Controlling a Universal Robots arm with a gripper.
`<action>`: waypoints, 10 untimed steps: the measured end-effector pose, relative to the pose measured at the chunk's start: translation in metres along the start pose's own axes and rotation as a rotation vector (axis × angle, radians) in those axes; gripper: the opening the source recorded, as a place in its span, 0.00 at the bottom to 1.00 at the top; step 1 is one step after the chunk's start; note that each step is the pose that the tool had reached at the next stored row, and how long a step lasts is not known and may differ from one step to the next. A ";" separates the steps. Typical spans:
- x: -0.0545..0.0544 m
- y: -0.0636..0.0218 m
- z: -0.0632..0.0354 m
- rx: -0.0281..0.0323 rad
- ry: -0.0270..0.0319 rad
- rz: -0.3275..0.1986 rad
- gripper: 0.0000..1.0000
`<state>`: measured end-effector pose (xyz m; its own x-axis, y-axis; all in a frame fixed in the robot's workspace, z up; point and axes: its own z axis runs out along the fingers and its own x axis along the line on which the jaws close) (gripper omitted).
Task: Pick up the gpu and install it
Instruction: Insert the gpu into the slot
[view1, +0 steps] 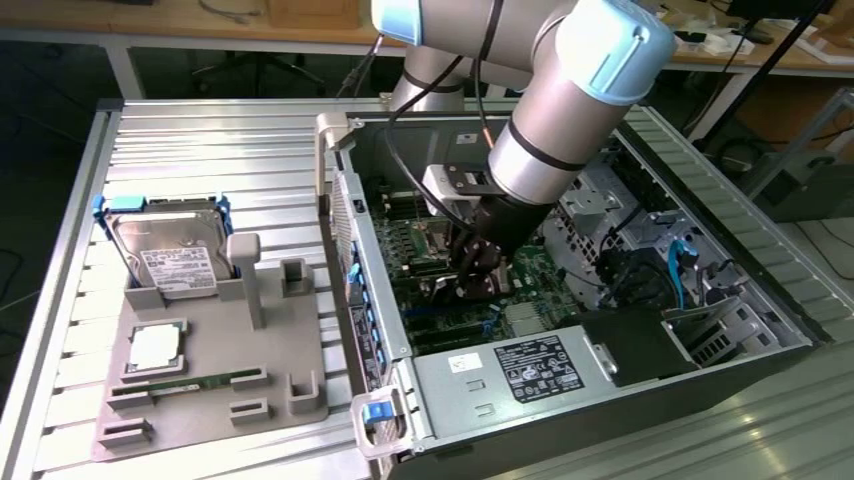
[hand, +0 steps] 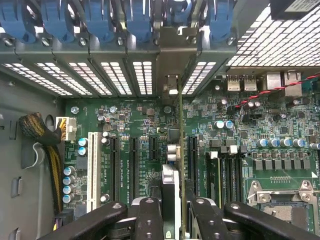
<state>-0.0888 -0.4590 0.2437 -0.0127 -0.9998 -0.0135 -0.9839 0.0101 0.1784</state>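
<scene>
You see the open computer case lying on the slatted metal table, and the arm reaches down into it. Inside the case lies the green motherboard with its long black slots. The gripper is low over this board, near the middle of the case. In the wrist view its fingers are closed on the gpu, which you see edge-on as a thin upright card between them. The card runs from the gripper toward the rear wall of the case, and its silver bracket stands at one of the slotted rear openings. The card's lower edge is just beside a black slot, but you cannot tell whether it is pressed in. On the exterior view's left, the grey holder tray carries the hard drive with blue rails, and a small green memory stick.
</scene>
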 end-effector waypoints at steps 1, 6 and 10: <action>0.000 -0.0002 0.0011 -0.0001 0.0003 0.000 0.27; 0.000 -0.0008 0.0046 0.0000 -0.0001 0.000 0.27; 0.000 -0.0009 0.0048 0.0002 -0.0004 0.000 0.27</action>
<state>-0.0888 -0.4590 0.2389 -0.0128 -0.9998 -0.0139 -0.9839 0.0101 0.1782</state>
